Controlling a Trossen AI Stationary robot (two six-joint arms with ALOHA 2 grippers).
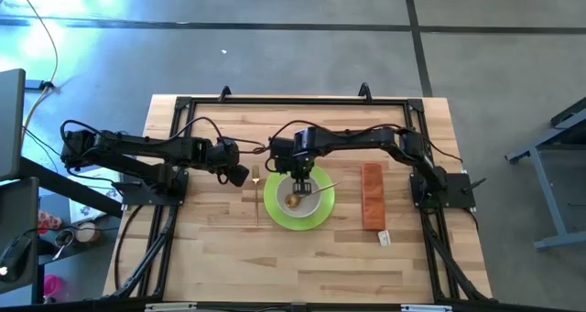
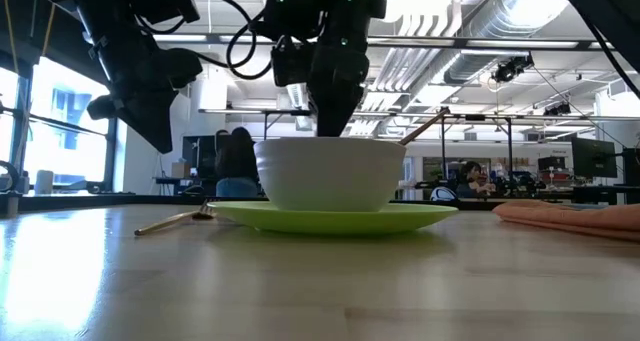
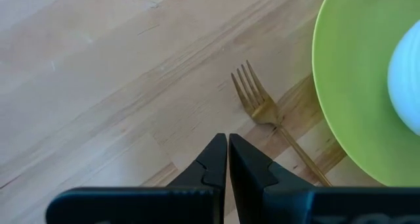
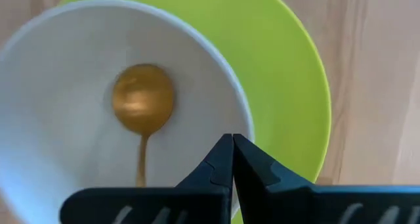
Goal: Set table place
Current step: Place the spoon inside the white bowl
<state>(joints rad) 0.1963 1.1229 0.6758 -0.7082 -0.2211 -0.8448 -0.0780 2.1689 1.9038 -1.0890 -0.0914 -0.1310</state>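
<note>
A lime-green plate (image 1: pixel 275 211) lies on the table (image 1: pixel 220 257) with a white bowl (image 1: pixel 309 202) standing on it. A gold spoon (image 4: pixel 143 106) lies in the bowl, its handle (image 2: pixel 425 128) leaning out over the rim toward the right. A gold fork (image 3: pixel 262 104) lies flat on the wood just left of the plate. My right gripper (image 4: pixel 231 140) is shut, over the bowl's far rim. My left gripper (image 3: pixel 227 138) is shut and empty, above the table just left of the fork's tines. My right gripper points down with shut fingertips at the bowl's far rim (image 4: pixel 244 112); I cannot tell whether they touch it. My left gripper touches nothing.
An orange-brown strip (image 1: pixel 371 195) lies right of the plate, with a small white tag (image 1: pixel 384 238) near its front end. The black rail frame (image 1: pixel 293 102) runs along the table's edges. Bare wood lies toward the front edge.
</note>
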